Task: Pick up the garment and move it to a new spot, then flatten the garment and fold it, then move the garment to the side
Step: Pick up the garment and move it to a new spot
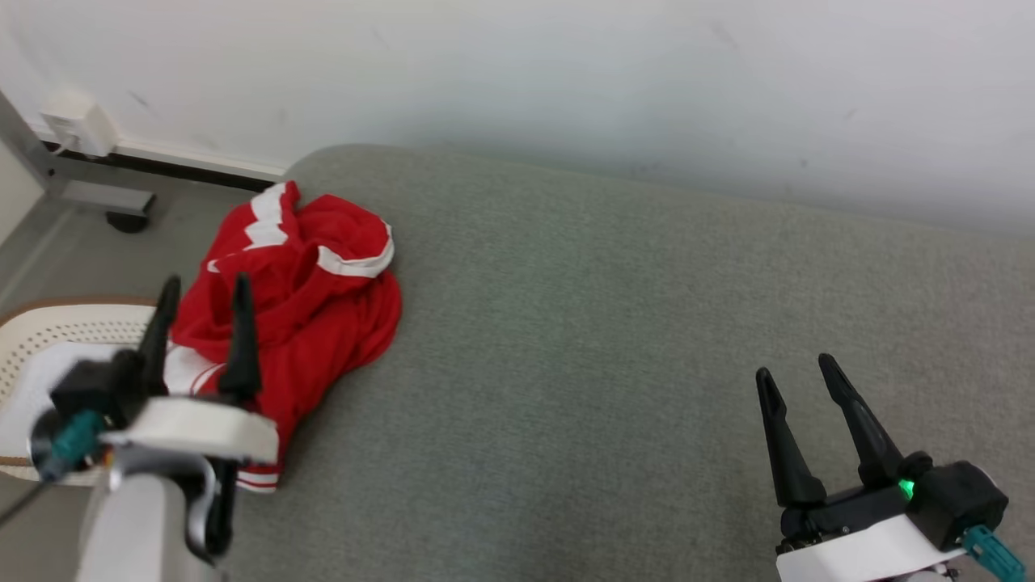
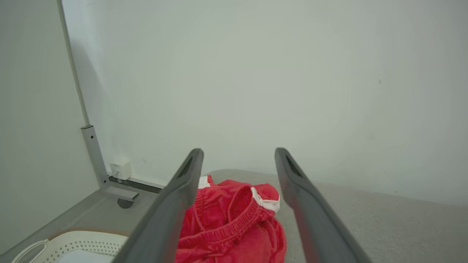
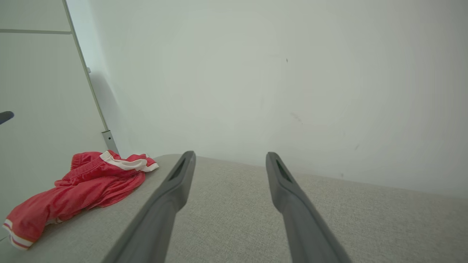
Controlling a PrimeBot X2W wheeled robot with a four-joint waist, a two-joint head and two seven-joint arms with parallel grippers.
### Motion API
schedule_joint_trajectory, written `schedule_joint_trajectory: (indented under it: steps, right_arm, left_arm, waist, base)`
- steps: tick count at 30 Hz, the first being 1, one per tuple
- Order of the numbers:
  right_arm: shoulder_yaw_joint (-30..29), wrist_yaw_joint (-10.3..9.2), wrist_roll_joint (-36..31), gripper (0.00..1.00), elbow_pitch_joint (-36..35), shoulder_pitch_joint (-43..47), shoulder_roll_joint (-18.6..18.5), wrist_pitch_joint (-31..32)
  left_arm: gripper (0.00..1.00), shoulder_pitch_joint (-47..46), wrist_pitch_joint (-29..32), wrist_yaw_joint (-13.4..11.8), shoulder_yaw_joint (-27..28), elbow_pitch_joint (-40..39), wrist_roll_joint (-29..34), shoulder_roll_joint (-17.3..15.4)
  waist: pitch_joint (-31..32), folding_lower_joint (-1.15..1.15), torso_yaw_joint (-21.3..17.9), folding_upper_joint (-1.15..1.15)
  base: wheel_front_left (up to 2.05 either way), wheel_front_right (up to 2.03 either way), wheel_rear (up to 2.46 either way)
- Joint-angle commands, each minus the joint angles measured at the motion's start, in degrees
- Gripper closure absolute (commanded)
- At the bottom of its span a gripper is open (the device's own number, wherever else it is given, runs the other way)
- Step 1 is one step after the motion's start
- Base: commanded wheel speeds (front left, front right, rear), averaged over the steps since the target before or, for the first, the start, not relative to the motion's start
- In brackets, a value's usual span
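Note:
The garment [image 1: 307,299] is a red piece with white stripes, lying crumpled at the left edge of the grey padded surface [image 1: 614,339], one end hanging over that edge. My left gripper [image 1: 204,292] hovers open just in front of it, its dark fingers apart over the near part of the cloth. Through the left wrist view the garment [image 2: 234,223] lies between and beyond those fingers. My right gripper [image 1: 794,368] stands open at the lower right, far from the cloth, over bare surface. In the right wrist view the garment [image 3: 84,186] lies far to the left.
A white perforated basket [image 1: 48,339] sits beside the surface at the lower left. A white wall [image 1: 566,73] runs behind the surface. A grey metal leg with a caster [image 1: 121,212] stands on the floor at the upper left.

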State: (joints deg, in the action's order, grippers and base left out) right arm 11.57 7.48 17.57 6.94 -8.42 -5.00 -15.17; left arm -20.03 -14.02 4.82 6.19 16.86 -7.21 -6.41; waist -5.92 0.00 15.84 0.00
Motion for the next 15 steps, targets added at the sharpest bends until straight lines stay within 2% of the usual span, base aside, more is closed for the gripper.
schedule_joint_trajectory:
  steps: [1,5,15]
  right_arm:
    - [0.1,0.02,-0.4,0.0,-0.4,-1.0,-0.3,0.0]
    - [-0.4,0.02,0.0,0.0,-0.3,-2.0,-0.5,0.0]
    - [-0.4,0.02,0.5,0.0,-0.2,-4.0,-0.3,0.0]
  left_arm:
    - [0.0,-2.4,0.5,0.3,0.4,0.7,-0.7,-1.0]
    - [0.0,-8.3,5.7,1.3,0.2,5.0,-3.0,-3.2]
    - [0.0,-18.7,24.2,2.0,1.6,18.3,-6.9,-10.7]
  waist:
    - [-1.7,0.0,-1.7,0.0]
    - [-3.9,0.0,-4.3,0.0]
    - [-7.1,0.0,-12.1,0.0]
  base:
    - [0.0,0.0,0.0]
    - [0.0,0.0,0.0]
    - [0.0,0.0,0.0]
